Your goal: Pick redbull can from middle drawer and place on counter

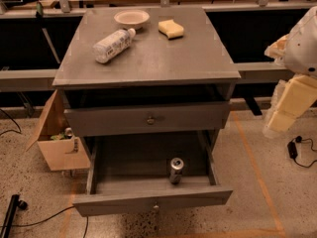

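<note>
The redbull can (pixel 176 170) stands upright inside the open middle drawer (pixel 148 201), near its front wall and a little right of centre. The drawer is pulled well out from the cabinet. The counter (pixel 163 58) is the grey top of the cabinet above. My gripper (pixel 286 109) shows as pale cream parts at the right edge of the camera view, beside the cabinet at about the height of the upper drawer. It is well apart from the can and holds nothing that I can see.
On the counter lie a clear plastic bottle (pixel 113 44) on its side, a shallow bowl (pixel 132 19) and a yellow sponge (pixel 171 28). The upper drawer (pixel 148 119) is pushed in. An open cardboard box (pixel 59 150) stands left of the cabinet. Cables lie on the floor.
</note>
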